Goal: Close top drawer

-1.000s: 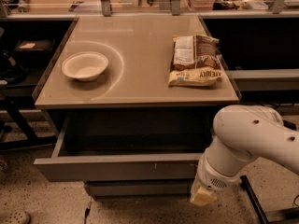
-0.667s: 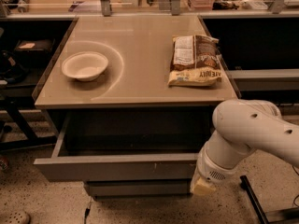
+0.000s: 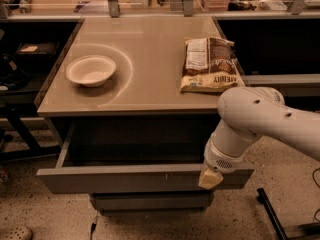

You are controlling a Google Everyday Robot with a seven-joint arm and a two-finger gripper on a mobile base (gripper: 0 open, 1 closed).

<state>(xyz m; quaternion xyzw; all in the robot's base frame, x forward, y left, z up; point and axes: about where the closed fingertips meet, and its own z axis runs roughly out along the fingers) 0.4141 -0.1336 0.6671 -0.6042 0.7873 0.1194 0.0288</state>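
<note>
The top drawer (image 3: 125,178) is pulled out from under the tabletop, and its flat grey front faces me with small pale marks right of centre. Its inside looks dark and empty. My gripper (image 3: 210,178) hangs from the white arm (image 3: 260,119) at the right and rests against the right part of the drawer front. A pale fingertip (image 3: 209,179) shows on the front face.
A white bowl (image 3: 91,70) and a snack bag (image 3: 209,65) lie on the tan tabletop (image 3: 150,49). A lower drawer front (image 3: 150,202) sits below. Dark shelves flank the cabinet. A black stand leg (image 3: 272,216) is on the floor at the right.
The arm and gripper have moved forward and slightly left, up to the drawer front. The drawer appears about as far out as before.
</note>
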